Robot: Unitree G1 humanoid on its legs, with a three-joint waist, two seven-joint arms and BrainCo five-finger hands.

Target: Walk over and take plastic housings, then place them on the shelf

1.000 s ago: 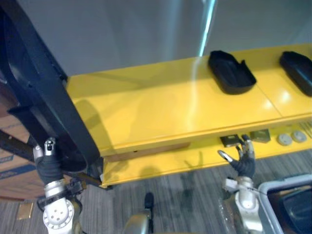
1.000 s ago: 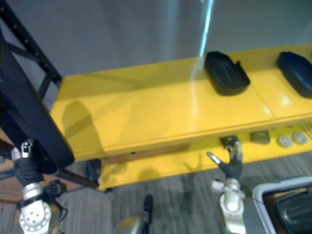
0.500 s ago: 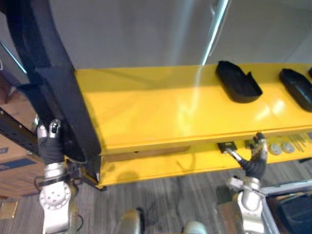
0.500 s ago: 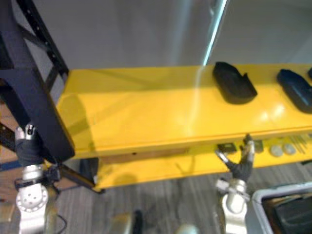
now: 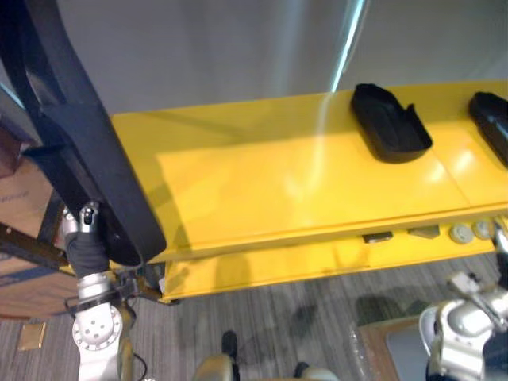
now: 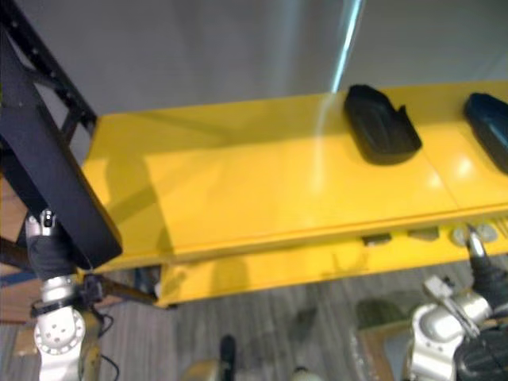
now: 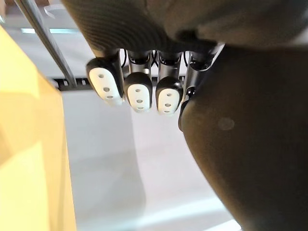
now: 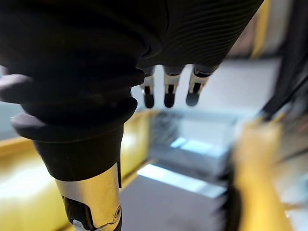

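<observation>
At the far left, the left hand (image 5: 84,238) is gripping the lower end of a long black housing (image 5: 75,135), its fingers (image 7: 137,92) curling in against the dark shell. The piece is standing steeply, its long axis climbing from the hand up and away to the left, and from the head it is overlapping the left end of the yellow shelf (image 5: 262,182). Just to the right of it, the shelf's top board is lying bare across its left half. That bare stretch appears to be what the coming move is turning on: it is lying to the right of and beyond the held housing, and the left hand is by far the nearer one to it. Further right, a placed housing (image 5: 390,123) is resting on the board with its long axis running near to far, and a second placed housing (image 5: 494,123) is showing at the right edge. Probably the held piece is needing to be tipped down to match them. Below, small parts (image 5: 460,232) are sitting on the lower tier. At the near right, the right hand (image 6: 486,274) is hanging with fingers straight and released, holding nothing.
</observation>
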